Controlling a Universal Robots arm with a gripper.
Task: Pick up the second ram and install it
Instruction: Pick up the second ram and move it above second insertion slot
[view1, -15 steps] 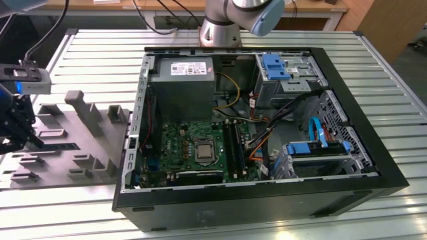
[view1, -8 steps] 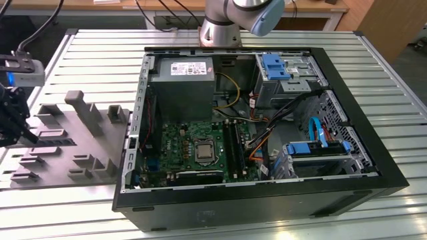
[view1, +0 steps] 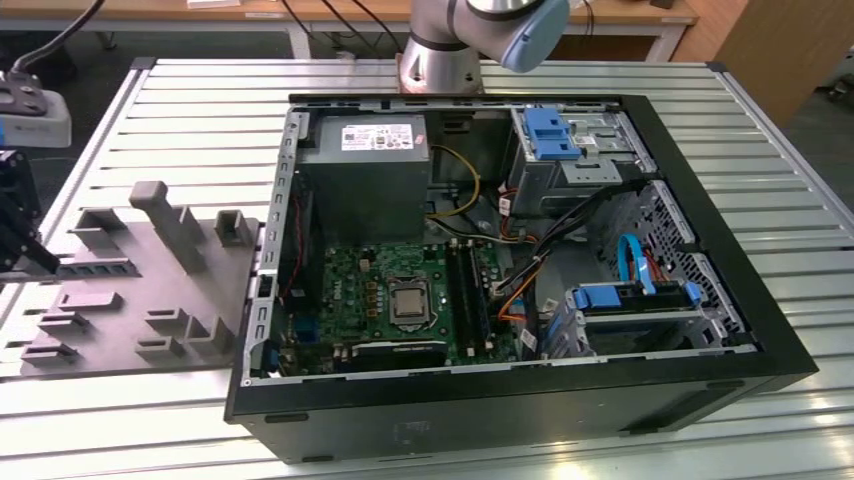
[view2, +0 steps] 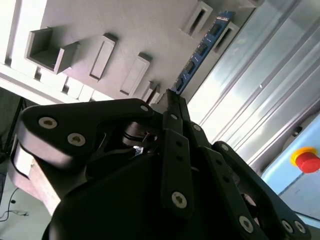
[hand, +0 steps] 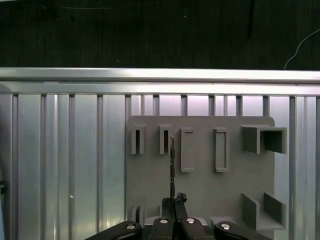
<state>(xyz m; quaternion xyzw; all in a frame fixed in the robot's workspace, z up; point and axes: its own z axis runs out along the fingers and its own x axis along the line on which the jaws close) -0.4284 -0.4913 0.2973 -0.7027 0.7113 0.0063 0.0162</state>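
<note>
My gripper (hand: 173, 202) is shut on the second ram (hand: 171, 160), which shows in the first wrist view as a slim dark strip seen edge-on. It runs over the grey moulded tray (hand: 205, 187), beside a narrow slot holder (hand: 164, 140). I cannot tell whether it is clear of the tray. In the second wrist view the ram (view2: 200, 52) shows its board and chips, reaching out from the black fingertips (view2: 172, 107). In the exterior view the gripper (view1: 19, 225) is at the far left edge, by the tray (view1: 134, 290).
The open computer case (view1: 521, 400) stands on the slatted metal table (view1: 200, 110), to the exterior view's right of the tray. Black socket rails (view1: 467, 290) lie beside the processor (view1: 404, 300). A red button (view2: 306, 160) shows in the second wrist view.
</note>
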